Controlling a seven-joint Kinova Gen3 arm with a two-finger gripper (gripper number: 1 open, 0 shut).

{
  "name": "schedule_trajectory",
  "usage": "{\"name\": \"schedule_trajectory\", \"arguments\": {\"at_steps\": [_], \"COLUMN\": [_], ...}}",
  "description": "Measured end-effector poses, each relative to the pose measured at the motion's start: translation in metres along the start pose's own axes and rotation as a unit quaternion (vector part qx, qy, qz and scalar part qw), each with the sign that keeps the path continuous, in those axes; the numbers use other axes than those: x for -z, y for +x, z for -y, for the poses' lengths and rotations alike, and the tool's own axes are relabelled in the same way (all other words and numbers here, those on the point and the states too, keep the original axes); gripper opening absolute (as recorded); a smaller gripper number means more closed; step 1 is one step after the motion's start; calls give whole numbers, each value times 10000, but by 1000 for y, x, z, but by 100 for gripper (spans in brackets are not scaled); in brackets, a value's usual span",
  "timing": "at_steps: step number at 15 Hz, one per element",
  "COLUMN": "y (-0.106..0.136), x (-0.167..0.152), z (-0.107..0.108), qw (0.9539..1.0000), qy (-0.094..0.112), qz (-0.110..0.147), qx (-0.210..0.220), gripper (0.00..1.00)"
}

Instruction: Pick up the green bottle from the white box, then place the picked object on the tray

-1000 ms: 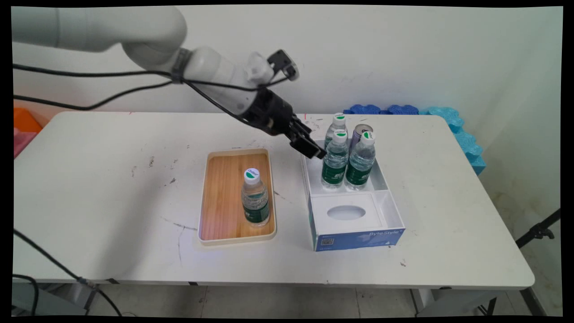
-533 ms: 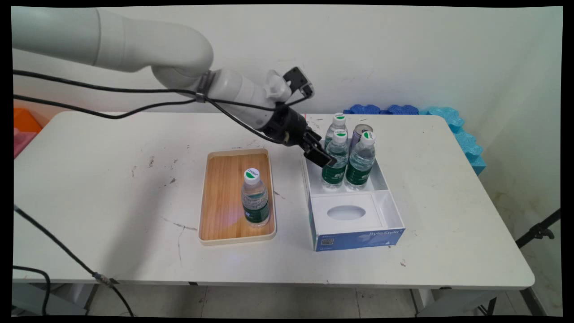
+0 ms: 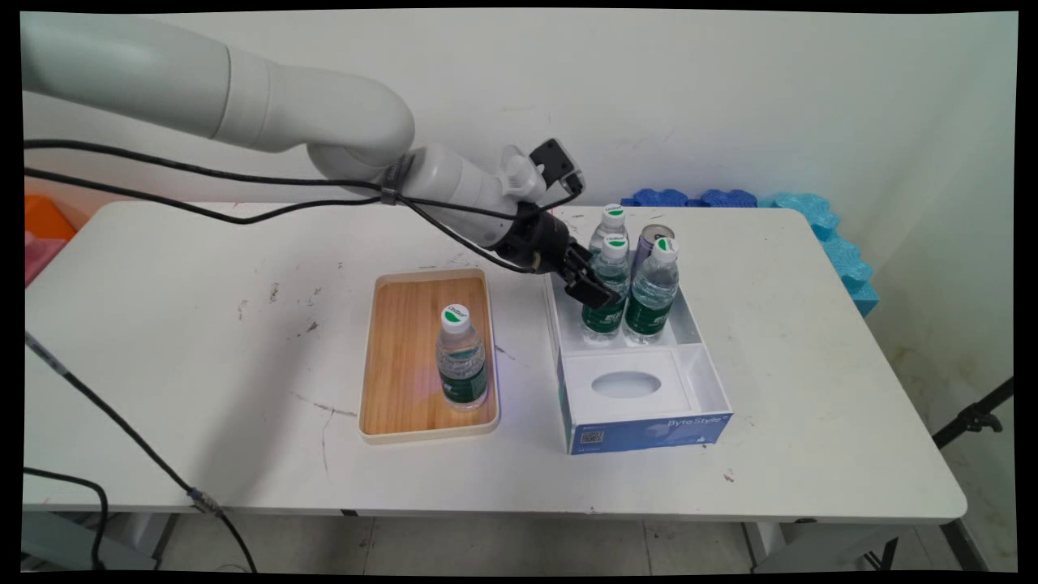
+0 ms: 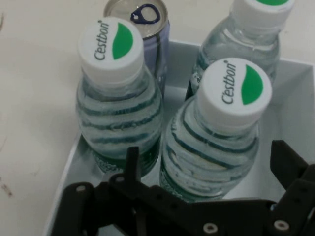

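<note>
My claw [image 4: 206, 162] is spread apart with one finger on each side of the nearest water bottle [image 4: 216, 132] in the white box [image 3: 641, 381], not yet closed on it. Just beside that bottle in the box stand two more bottles [image 4: 118, 98] and a purple can [image 4: 147, 34]. Well apart from the box, on its far side from the can, another bottle [image 3: 461, 357] stands on a wooden tray [image 3: 405, 357].

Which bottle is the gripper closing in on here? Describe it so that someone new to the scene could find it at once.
Start at the white box with the blue front, right of the wooden tray. Its far compartment holds three water bottles and a can. The open gripper straddles the near-left bottle: it is the one closest to the tray, in front of another bottle, with the can diagonally behind it.
</note>
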Motion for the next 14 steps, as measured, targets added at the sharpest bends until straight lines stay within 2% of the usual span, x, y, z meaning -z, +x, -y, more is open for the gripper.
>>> {"name": "schedule_trajectory", "arguments": {"at_steps": [4,5,10,14], "y": [-2,-3,-3,-1], "x": [-10,-13,-16,-4], "z": [1,1,2,-2], "qw": [10000,10000,9999,9998], "qy": [44,54,82,58], "qz": [-21,-28,-80,-182], "qx": [-38,-42,-63,-80], "gripper": [100,0,0,0]}}
